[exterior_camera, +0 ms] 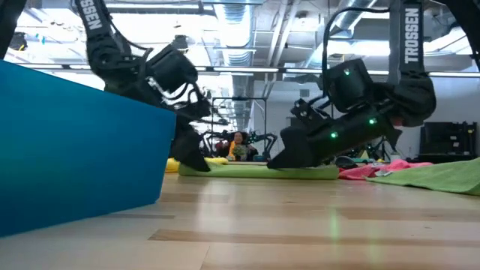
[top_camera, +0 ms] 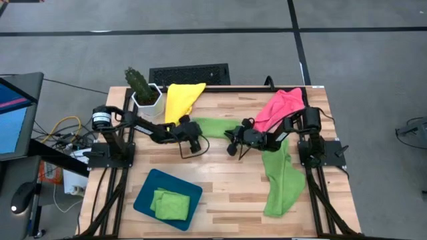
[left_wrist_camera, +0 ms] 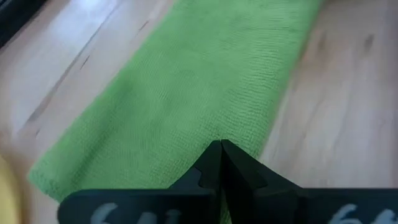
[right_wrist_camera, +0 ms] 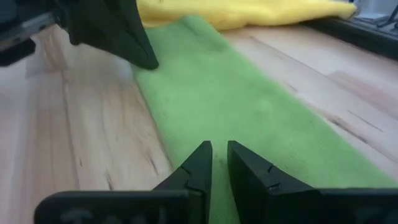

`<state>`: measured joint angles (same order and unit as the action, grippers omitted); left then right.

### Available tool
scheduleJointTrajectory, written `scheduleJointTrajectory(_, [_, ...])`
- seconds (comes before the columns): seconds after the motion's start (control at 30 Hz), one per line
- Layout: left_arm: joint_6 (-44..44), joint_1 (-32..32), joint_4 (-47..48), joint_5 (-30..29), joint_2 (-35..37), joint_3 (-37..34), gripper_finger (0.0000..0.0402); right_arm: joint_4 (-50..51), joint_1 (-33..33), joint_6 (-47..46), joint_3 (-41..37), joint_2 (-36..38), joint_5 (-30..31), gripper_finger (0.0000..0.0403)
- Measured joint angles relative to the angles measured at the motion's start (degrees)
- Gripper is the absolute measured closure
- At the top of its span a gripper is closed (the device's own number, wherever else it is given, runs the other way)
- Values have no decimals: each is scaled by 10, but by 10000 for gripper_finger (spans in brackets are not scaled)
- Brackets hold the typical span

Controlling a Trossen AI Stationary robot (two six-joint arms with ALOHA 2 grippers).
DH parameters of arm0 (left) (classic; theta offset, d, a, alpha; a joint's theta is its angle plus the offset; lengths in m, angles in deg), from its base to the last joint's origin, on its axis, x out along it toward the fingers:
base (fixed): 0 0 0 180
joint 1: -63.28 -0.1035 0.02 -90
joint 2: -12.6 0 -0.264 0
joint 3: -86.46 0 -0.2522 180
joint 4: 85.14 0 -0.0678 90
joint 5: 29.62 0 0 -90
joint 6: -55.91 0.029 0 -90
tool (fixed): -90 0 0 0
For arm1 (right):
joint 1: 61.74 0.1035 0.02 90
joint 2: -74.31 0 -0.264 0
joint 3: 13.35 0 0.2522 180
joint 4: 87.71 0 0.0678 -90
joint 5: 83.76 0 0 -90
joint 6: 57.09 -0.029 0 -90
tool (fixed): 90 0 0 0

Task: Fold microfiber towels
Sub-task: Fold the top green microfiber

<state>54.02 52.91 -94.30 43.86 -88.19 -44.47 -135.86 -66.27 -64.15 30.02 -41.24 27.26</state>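
From above I count one yellow towel [top_camera: 183,99], one pink towel [top_camera: 279,108] and three green cloths: a folded strip [top_camera: 215,127] between my tools, a long green towel [top_camera: 280,180], and a folded one [top_camera: 169,203] in the teal tray [top_camera: 145,190].

Level across the counter [exterior_camera: 300,225], both tools touch the strip's ends.

My left tool [left_wrist_camera: 221,152] is clenched, tips on the strip.

My right tool [right_wrist_camera: 219,155] is slightly parted over it, grasping nothing.

1. A robotics lab or workshop is showing: grey floor [top_camera: 360,100] carrying taped lines around a wooden table [top_camera: 227,193].
2. Exposed ceiling ducts [exterior_camera: 247,30] are running overhead.
3. More robot rigs [exterior_camera: 259,139] are standing behind, a person [exterior_camera: 238,144] sitting among them.
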Motion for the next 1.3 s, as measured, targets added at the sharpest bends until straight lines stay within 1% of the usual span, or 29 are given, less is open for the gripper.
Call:
scheduleJointTrajectory(0.13, [-24,1,-56,-4,0,-37,402,6,0,0,-4,0,0,328])
scheduleJointTrajectory(0.3, [-28,1,-68,12,0,-42,402,12,0,0,-4,0,0,328])
scheduleJointTrajectory(0.37, [-26,1,-63,22,0,-34,402,-12,1,0,-9,7,1,328])
scheduleJointTrajectory(0.47, [-29,3,-58,32,21,-24,401,-75,10,14,-28,35,4,331])
scheduleJointTrajectory(0.5, [-29,4,-61,36,31,-19,402,-84,13,20,-38,44,11,333])
scheduleJointTrajectory(0.63, [-24,12,-87,30,71,-11,402,-85,22,14,-80,70,81,345])
scheduleJointTrajectory(0.67, [-24,13,-103,26,75,-11,402,-85,21,3,-87,69,93,348])
scheduleJointTrajectory(0.77, [-22,14,-133,14,70,-10,401,-85,17,-28,-103,52,93,357])
scheduleJointTrajectory(0.83, [-28,13,-115,-8,55,-11,402,-84,19,-41,-104,35,92,364])
scheduleJointTrajectory(0.93, [-59,15,-73,-44,37,-14,402,-85,23,-50,-102,8,91,375])
scheduleJointTrajectory(1.07, [-94,26,-68,-89,19,-32,402,-113,26,-67,-101,-31,96,387])
scheduleJointTrajectory(1.13, [-107,29,-81,-111,8,-41,402,-132,27,-68,-101,-46,99,389])
scheduleJointTrajectory(1.3, [-118,29,-90,-116,4,-53,402,-170,26,-62,-102,-58,95,383])
